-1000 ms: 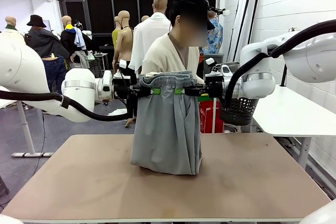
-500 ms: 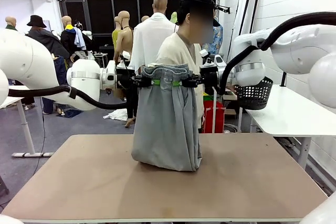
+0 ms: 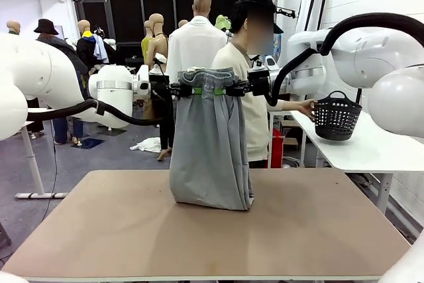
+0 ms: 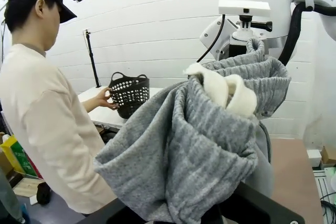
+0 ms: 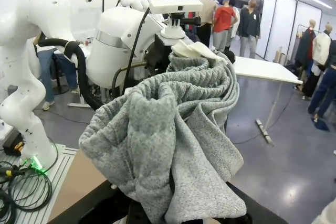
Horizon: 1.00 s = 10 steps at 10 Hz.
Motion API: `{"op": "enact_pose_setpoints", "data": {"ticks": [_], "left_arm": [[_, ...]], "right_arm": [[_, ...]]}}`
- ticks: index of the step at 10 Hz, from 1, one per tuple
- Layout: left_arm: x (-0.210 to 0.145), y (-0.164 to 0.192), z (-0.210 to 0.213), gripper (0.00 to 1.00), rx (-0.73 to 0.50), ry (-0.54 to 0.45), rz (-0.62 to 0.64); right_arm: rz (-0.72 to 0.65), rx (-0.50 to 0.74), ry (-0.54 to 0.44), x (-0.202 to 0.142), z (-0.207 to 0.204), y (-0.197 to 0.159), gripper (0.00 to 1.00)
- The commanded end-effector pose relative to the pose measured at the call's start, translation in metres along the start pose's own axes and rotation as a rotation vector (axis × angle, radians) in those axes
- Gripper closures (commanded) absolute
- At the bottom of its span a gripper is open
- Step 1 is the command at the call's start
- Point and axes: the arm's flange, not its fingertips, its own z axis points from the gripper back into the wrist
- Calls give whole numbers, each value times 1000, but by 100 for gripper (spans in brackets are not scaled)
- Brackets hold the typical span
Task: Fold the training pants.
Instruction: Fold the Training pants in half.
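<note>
Both hands — left hand [image 3: 187, 90] and right hand [image 3: 232, 89] — are clamped on the waistband of the training pants [image 3: 211, 150], held high so the legs hang straight — seemingly for an even lay-down; only the crumpled hems rest on the table [image 3: 99, 230].

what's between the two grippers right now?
Front view: the gathered waistband of the training pants spans from the left gripper to the right gripper, each clamped on one end. The rest hangs to the table.
</note>
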Motion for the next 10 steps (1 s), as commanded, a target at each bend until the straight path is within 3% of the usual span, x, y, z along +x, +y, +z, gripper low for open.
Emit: {"op": "enact_pose_setpoints", "data": {"ticks": [1, 7, 10], "left_arm": [[10, -3, -6, 100, -3, 22, 8], [-1, 0, -1, 100, 7, 4, 2], [27, 31, -8, 100, 47, 34, -59]], "right_arm": [[-27, 34, 5, 9, -1, -7, 100], [-10, 2, -2, -2, 2, -3, 100], [48, -18, 41, 24, 1, -55, 100]]}}
